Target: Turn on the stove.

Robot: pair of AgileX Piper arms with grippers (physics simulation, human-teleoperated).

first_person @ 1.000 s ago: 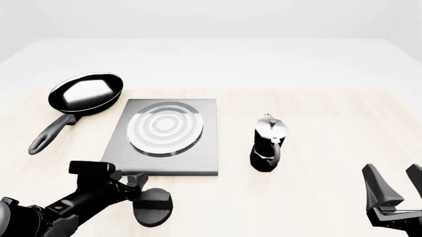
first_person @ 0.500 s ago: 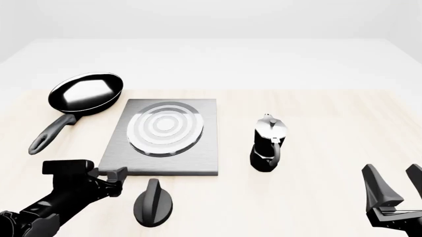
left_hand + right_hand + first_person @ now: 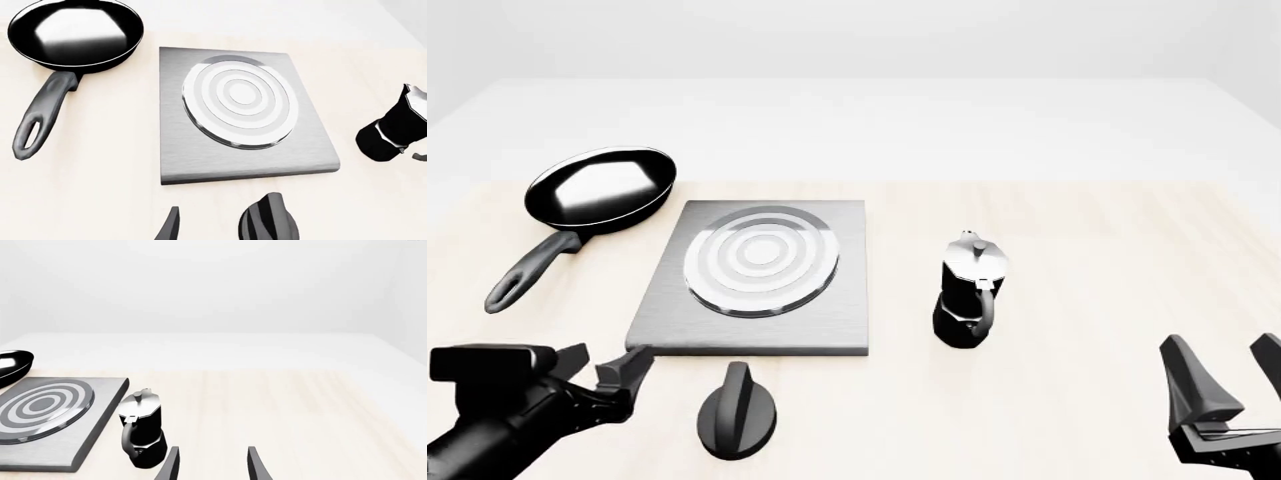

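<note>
The grey stove (image 3: 754, 280) w/ silver rings sits mid-table, its black knob (image 3: 737, 412) just in front, apart from the left gripper (image 3: 594, 375) & right gripper (image 3: 1228, 385), both w/ fingers spread, holding nothing.

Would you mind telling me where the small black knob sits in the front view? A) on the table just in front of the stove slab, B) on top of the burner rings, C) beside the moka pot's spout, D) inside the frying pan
A: the knob rests on the table, apart from the near edge of the stove slab.
</note>
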